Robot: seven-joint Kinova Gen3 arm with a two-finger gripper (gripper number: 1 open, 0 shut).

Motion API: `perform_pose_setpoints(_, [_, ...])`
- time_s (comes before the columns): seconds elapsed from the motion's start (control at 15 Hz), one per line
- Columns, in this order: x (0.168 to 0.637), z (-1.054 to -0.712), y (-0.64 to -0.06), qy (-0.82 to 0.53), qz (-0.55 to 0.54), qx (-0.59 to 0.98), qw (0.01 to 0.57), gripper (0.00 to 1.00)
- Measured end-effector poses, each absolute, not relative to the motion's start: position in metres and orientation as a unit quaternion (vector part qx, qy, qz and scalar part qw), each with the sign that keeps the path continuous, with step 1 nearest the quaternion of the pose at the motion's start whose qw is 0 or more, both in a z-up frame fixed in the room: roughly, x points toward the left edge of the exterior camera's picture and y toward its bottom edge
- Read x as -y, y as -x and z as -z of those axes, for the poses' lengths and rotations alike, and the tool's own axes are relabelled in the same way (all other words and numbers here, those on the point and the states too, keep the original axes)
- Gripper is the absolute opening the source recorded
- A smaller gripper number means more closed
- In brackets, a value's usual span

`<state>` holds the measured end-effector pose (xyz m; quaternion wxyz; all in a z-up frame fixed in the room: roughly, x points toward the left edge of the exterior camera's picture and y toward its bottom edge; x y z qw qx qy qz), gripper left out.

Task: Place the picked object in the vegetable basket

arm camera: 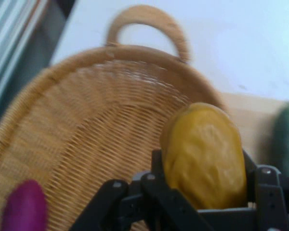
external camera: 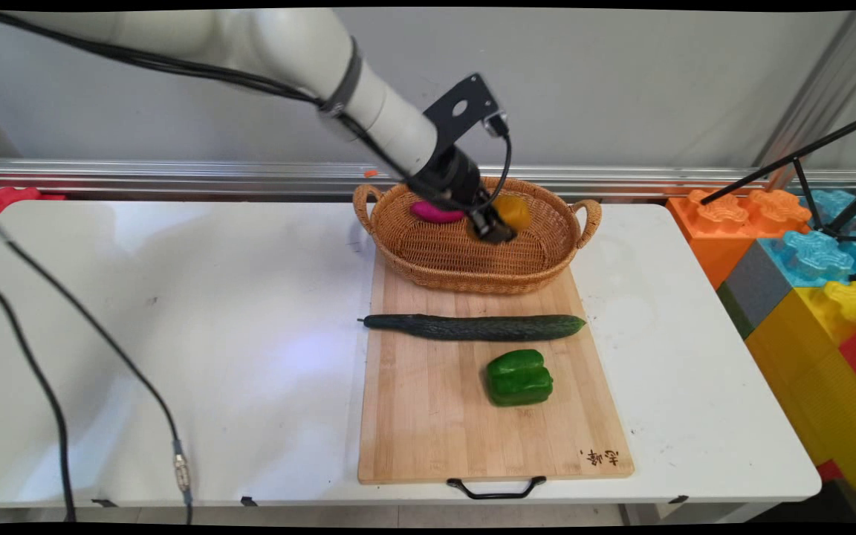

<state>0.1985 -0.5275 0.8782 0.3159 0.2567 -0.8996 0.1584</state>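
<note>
Gripping a yellow fruit (arm camera: 202,154) between its fingers, the claw (arm camera: 204,192) over the wicker basket (arm camera: 86,125).

White rounded arm (external camera: 368,96), black cables, black bracket, black pincer (external camera: 493,230).

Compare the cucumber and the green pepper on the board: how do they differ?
The long dark green cucumber is slender and lies crosswise on the wooden cutting board; the blocky bright green bell pepper is short and chunky. The cucumber lies nearer the wicker basket. Both rest on the board, untouched.
</note>
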Motion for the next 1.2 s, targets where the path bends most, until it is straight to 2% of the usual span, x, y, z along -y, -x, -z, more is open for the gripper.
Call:
perform_pose_setpoints(0.13, [0.55, -0.87, -0.198, -0.266, -0.169, 0.895, 0.315, 0.0])
perform_pose_setpoints(0.4, [0.599, -0.829, -0.204, -0.29, -0.177, 0.89, 0.305, 0.0])
perform_pose_setpoints(0.87, [0.642, -0.775, -0.208, -0.299, -0.179, 0.889, 0.298, 0.0])
perform_pose_setpoints(0.93, [0.644, -0.771, -0.207, -0.298, -0.179, 0.889, 0.299, 1.0])
perform_pose_setpoints(1.2, [0.643, -0.769, -0.196, -0.292, -0.176, 0.889, 0.306, 1.0])
